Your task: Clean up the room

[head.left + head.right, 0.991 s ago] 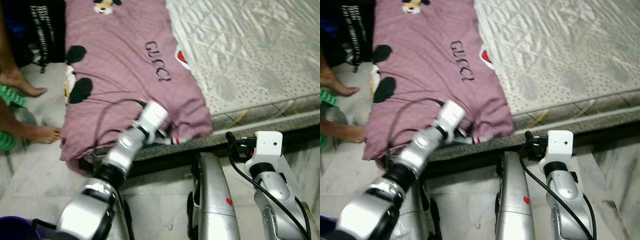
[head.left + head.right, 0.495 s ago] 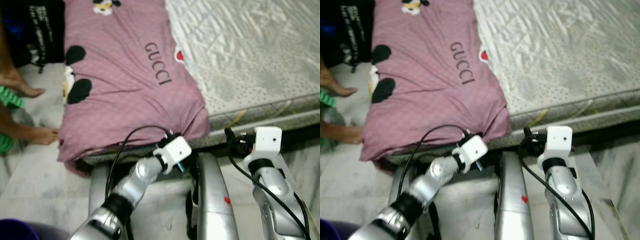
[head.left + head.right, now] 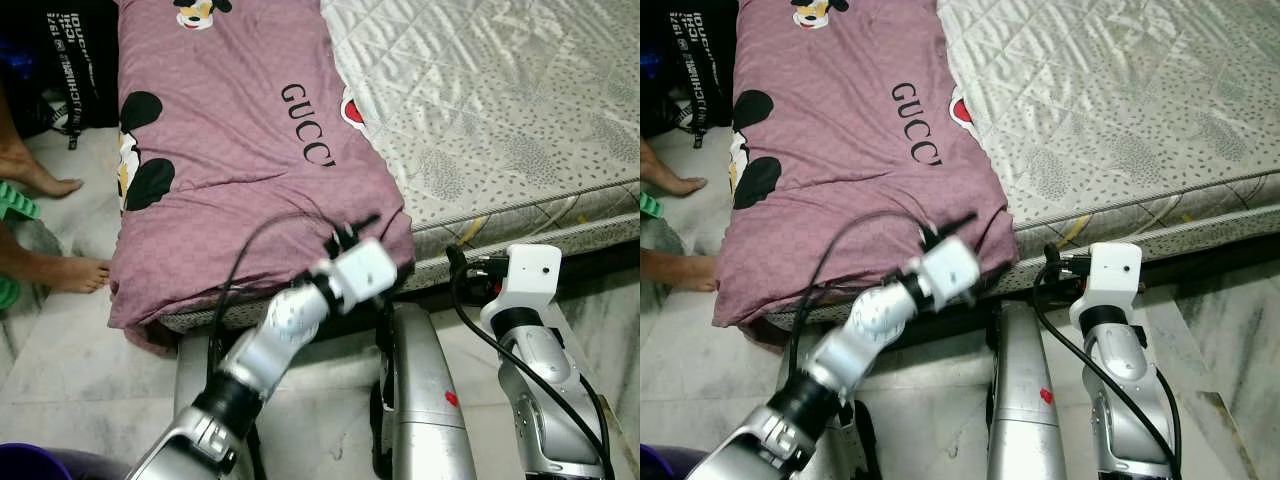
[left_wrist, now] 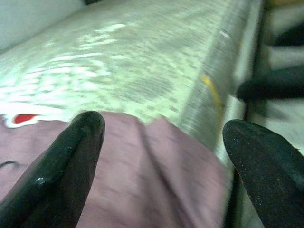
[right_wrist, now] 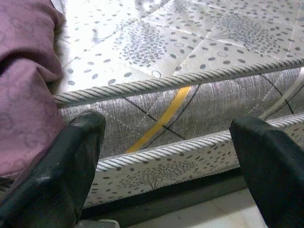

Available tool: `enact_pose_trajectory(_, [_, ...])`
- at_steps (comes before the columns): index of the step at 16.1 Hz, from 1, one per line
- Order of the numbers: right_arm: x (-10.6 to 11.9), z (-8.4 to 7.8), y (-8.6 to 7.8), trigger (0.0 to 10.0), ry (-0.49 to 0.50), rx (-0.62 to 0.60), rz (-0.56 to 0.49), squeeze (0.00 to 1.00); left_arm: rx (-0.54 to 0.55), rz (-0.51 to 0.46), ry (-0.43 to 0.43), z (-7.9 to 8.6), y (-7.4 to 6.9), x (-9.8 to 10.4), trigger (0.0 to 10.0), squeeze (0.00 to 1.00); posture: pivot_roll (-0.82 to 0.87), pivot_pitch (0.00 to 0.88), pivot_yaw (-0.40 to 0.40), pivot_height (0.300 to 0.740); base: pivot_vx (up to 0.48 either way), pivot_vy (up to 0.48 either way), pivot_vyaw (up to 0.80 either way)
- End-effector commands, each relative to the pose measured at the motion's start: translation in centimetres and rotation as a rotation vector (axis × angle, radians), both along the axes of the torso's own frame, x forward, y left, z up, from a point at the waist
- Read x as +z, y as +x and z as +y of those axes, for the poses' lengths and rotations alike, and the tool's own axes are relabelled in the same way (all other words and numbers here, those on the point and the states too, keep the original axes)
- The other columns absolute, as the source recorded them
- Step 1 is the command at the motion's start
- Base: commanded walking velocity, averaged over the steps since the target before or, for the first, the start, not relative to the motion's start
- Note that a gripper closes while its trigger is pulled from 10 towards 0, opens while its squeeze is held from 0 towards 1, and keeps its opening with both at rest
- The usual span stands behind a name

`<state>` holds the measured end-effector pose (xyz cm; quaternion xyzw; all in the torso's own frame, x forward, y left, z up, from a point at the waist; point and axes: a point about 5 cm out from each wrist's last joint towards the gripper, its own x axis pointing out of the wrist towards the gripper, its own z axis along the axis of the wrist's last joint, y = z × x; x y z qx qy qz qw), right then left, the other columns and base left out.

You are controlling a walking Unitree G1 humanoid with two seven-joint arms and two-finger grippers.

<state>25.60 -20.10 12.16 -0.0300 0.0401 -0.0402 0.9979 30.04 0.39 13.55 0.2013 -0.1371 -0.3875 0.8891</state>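
- the left gripper is released, its two black fingers spread wide with nothing between them; it hangs just over the near corner of the purple cover.
- straight ahead of those fingers lies the bunched corner of the cover, where the cloth gathers into folds and drops over the edge of the mattress.
- beyond that corner the cover spreads flat away from the gripper, with printed letters and cartoon patches, and its far side hangs off the bed toward the floor.
- the cover looks soft, limp and light; it should crumple rather than slide, and judged from the folds it will drag and sag when lifted, so one pinch will carry only part of it.
- the best hold seems to be the thick gathered fold at the corner, deep between the fingers, since a flat stretch gives little to pinch.
- the right gripper is also released, fingers wide apart, facing the side wall of the mattress, with the cover's edge just to one side of it.
- a person's bare feet rest on the floor right beside the cover's hanging side.
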Motion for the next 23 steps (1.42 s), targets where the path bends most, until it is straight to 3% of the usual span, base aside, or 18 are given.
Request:
enact_pose_trajectory(1, [-0.5, 0.1, -0.2, 10.0, 0.004, -0.002, 0.017, 0.00, 0.056, 0.054, 0.008, 0.8, 0.9, -0.6, 10.0, 0.00, -0.09, 0.182, 0.032, 0.485, 0.000, 0.000, 0.00])
enact_pose_trajectory(3, [-0.5, -0.1, -0.3, 10.0, 0.003, -0.007, 0.017, 0.00, 0.139, 0.129, 0.087, 1.8, 2.3, -2.1, 10.0, 0.00, -0.09, 0.184, 0.034, 0.485, 0.000, 0.000, 0.00])
enact_pose_trajectory(4, [-0.5, -0.2, -0.5, 10.0, 0.002, -0.009, 0.019, 0.00, 0.156, 0.217, 0.192, 2.2, 2.6, -4.0, 10.0, 0.00, -0.10, 0.186, 0.035, 0.485, 0.000, 0.000, 0.00])
enact_pose_trajectory(5, [-0.5, -0.2, -0.6, 10.0, 0.001, -0.011, 0.023, 0.00, 0.156, 0.320, 0.262, 2.5, 2.5, -5.9, 10.0, 0.00, -0.10, 0.187, 0.036, 0.485, 0.000, 0.000, 0.00])
enact_pose_trajectory(6, [-0.6, -0.3, -0.6, 10.0, 0.000, -0.011, 0.025, 0.00, 0.109, 0.347, 0.369, 2.5, 2.0, -7.3, 10.0, 0.00, -0.11, 0.188, 0.037, 0.485, 0.000, 0.000, 0.00])
enact_pose_trajectory(9, [-0.5, -0.3, -0.6, 10.0, 0.001, -0.010, 0.026, 0.00, 0.023, 0.462, 0.526, 2.4, 0.6, -10.0, 10.0, 0.00, -0.12, 0.188, 0.037, 0.485, 0.000, 0.000, 0.00])
enact_pose_trajectory(13, [-0.6, -0.3, -0.6, 10.0, 0.001, -0.013, 0.023, 0.00, 0.046, 0.312, 0.444, 1.2, 2.2, -7.3, 10.0, 0.00, -0.11, 0.178, 0.038, 0.485, 0.000, 0.000, 0.00])
enact_pose_trajectory(15, [-0.4, 0.1, -0.2, 10.0, 0.007, -0.004, 0.012, 0.00, 0.045, 0.177, 0.387, 0.3, 2.6, -5.5, 10.0, 0.00, -0.10, 0.173, 0.036, 0.485, 0.000, 0.000, 0.00])
enact_pose_trajectory(18, [-0.4, 0.1, 0.1, 10.0, 0.008, -0.003, 0.005, 0.00, 0.091, 0.031, 0.194, -0.2, 3.2, -2.3, 10.0, 0.00, -0.09, 0.166, 0.032, 0.485, 0.000, 0.000, 0.00])
enact_pose_trajectory(23, [0.0, 0.7, 1.2, 10.0, 0.015, 0.014, -0.023, 0.00, 0.127, -0.052, -0.109, 0.4, 2.9, 1.7, 10.0, 0.00, -0.07, 0.141, 0.024, 0.485, 0.000, 0.000, 0.00])
